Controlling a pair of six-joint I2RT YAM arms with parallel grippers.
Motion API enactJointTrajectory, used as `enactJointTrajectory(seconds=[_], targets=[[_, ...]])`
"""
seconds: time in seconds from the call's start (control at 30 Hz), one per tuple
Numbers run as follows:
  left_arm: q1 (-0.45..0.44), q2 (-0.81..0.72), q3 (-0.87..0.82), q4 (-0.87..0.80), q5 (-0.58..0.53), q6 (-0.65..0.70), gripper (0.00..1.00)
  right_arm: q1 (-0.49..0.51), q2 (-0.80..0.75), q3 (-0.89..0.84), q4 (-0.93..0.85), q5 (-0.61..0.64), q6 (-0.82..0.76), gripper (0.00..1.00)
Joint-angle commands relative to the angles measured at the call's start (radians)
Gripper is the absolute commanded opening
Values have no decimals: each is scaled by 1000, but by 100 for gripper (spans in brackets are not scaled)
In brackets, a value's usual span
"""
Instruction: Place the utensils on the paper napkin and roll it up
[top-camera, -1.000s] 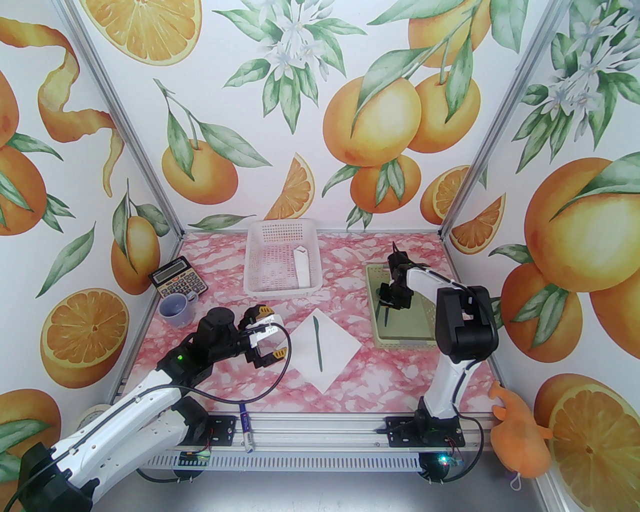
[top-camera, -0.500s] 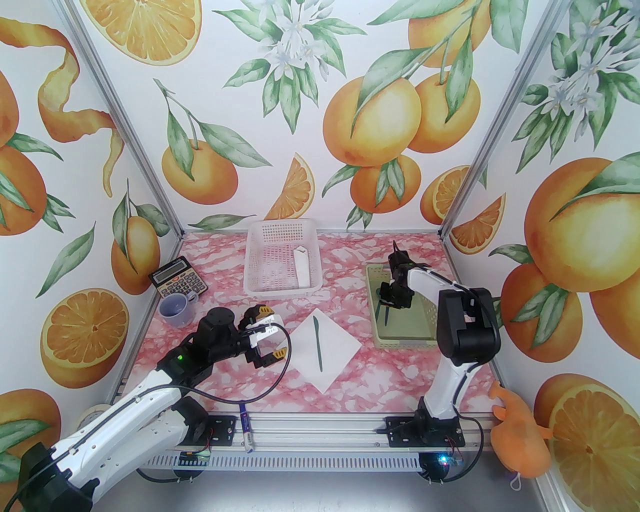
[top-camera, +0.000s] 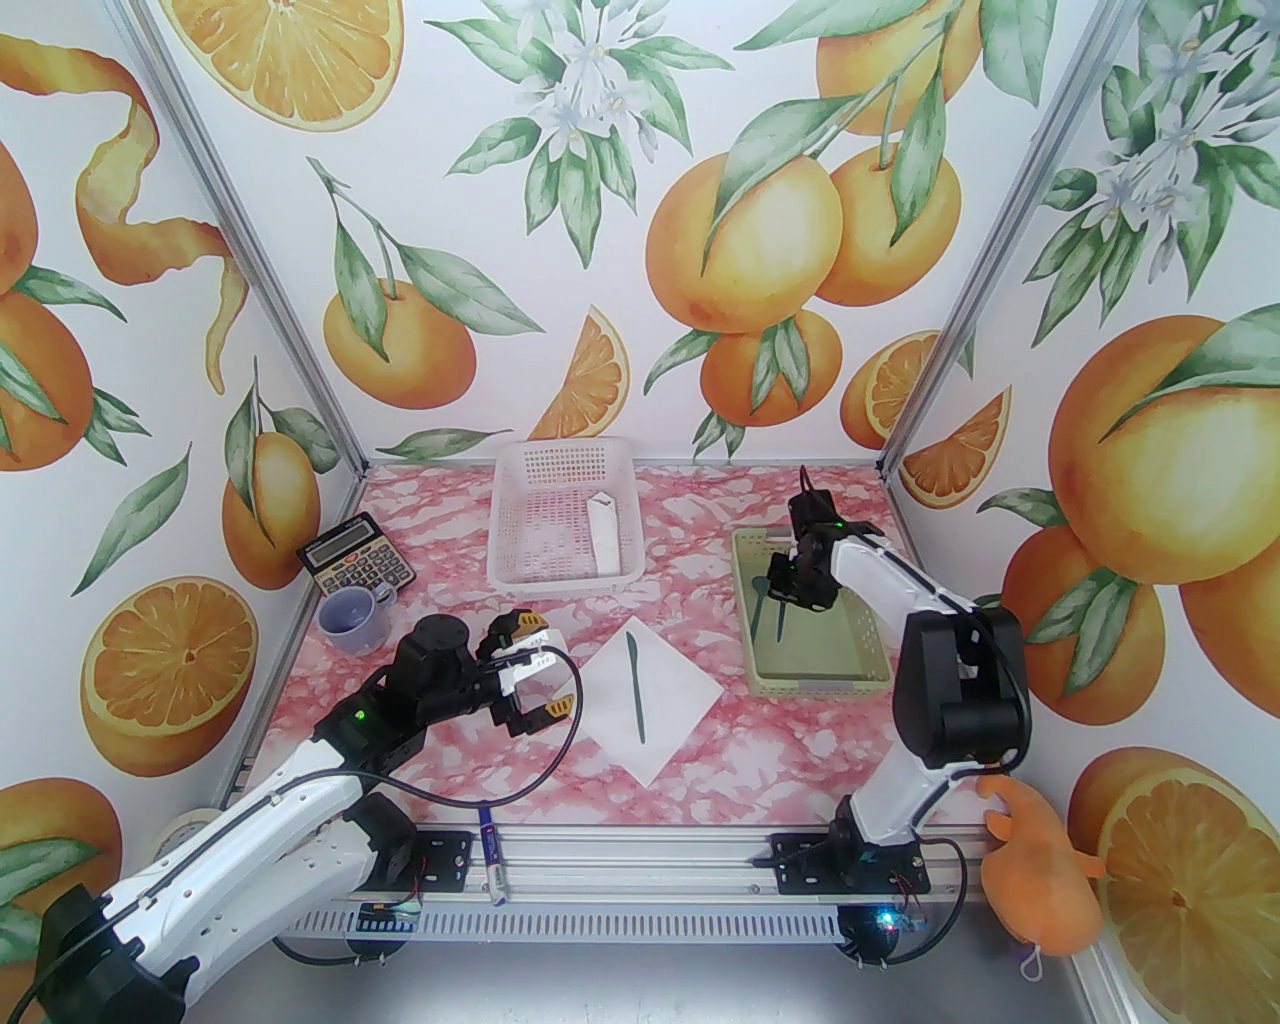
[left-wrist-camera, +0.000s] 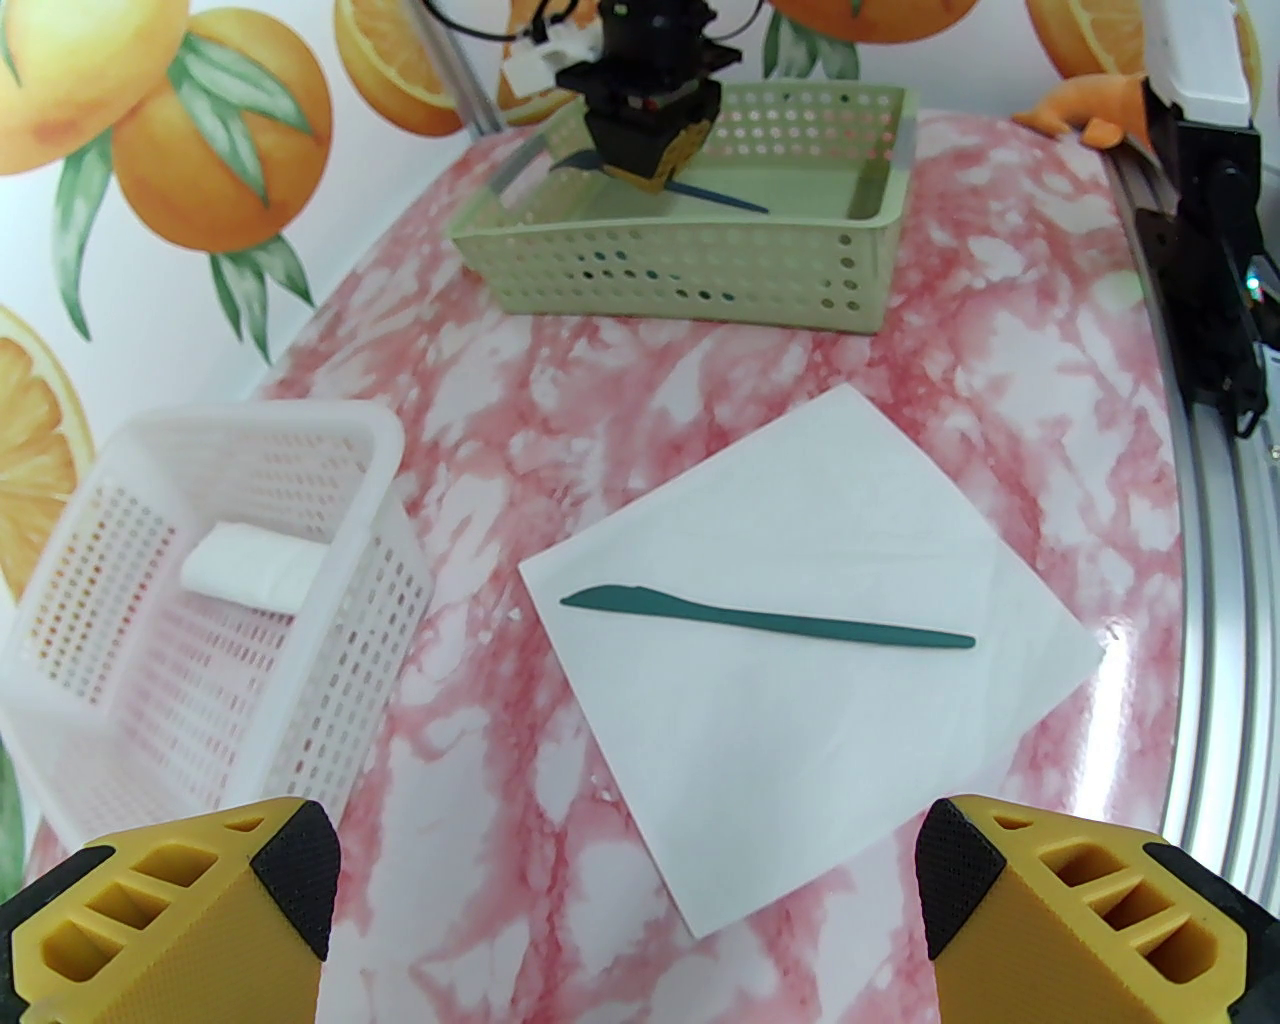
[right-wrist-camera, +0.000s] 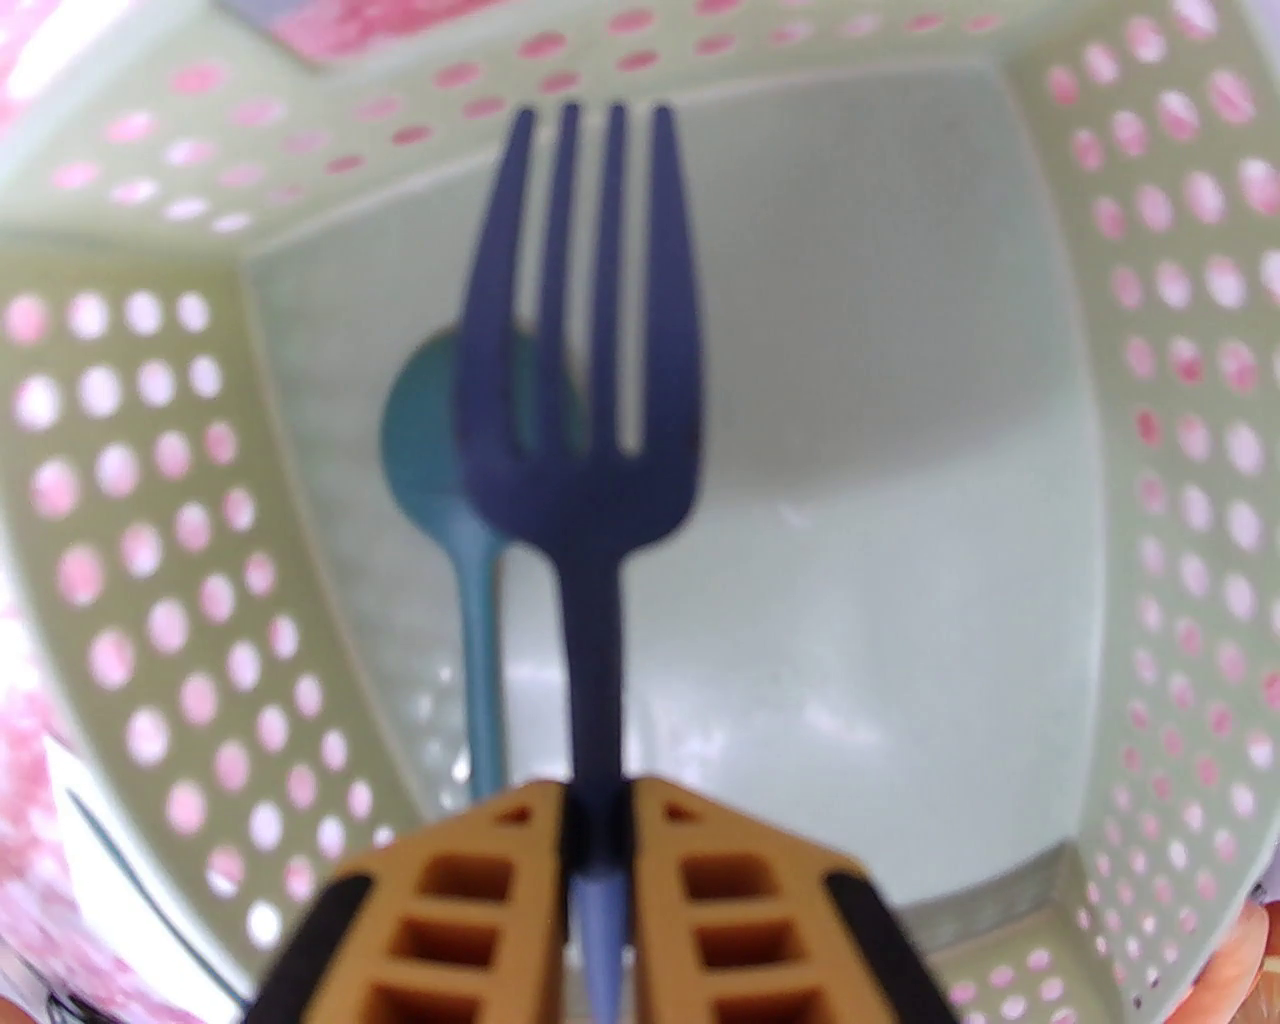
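**A:** What have the right jaws got?

**B:** They are closed partway along the fork (right-wrist-camera: 585, 420) handle. The tines point away from the wrist, and that close view is blurred.

**A:** And beneath it?

**B:** A spoon (right-wrist-camera: 440, 450) lies on the floor of the green basket (right-wrist-camera: 150, 500), its bowl also pointing away. In the wrist view the fork's head overlaps the spoon's bowl. Whether they touch cannot be told.

**A:** Where does that basket stand?

**B:** On the right side of the table (top-camera: 700, 560). The right arm reaches over its right wall and down into it.

**A:** And the left jaws?

**B:** They are spread wide with nothing between them. The yellow fingertips (left-wrist-camera: 295, 870) hang above the table, just left of the napkin (left-wrist-camera: 800, 760).

**A:** Is anything on the napkin?

**B:** A knife (left-wrist-camera: 770, 622) lies flat across its middle. The napkin is spread out near the middle of the table, one corner toward the near edge.

**A:** What is further out?

**B:** A white basket (left-wrist-camera: 200, 640) stands at the far side with a white roll (left-wrist-camera: 250, 570) inside. A calculator (top-camera: 357, 565) and a cup (top-camera: 352, 617) sit at the far left. A marker pen (top-camera: 490, 850) lies on the near rail, and an orange plush toy (top-camera: 1040, 870) hangs off the near right corner.
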Motion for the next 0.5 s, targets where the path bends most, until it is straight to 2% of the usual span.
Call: enactJointTrajectory(seconds=[0.0, 0.47], targets=[[3, -2, 2, -10, 26, 11, 100, 1, -71, -9, -44, 27, -3, 16], [2, -6, 2, -12, 28, 14, 100, 97, -221, -11, -104, 50, 38, 16]])
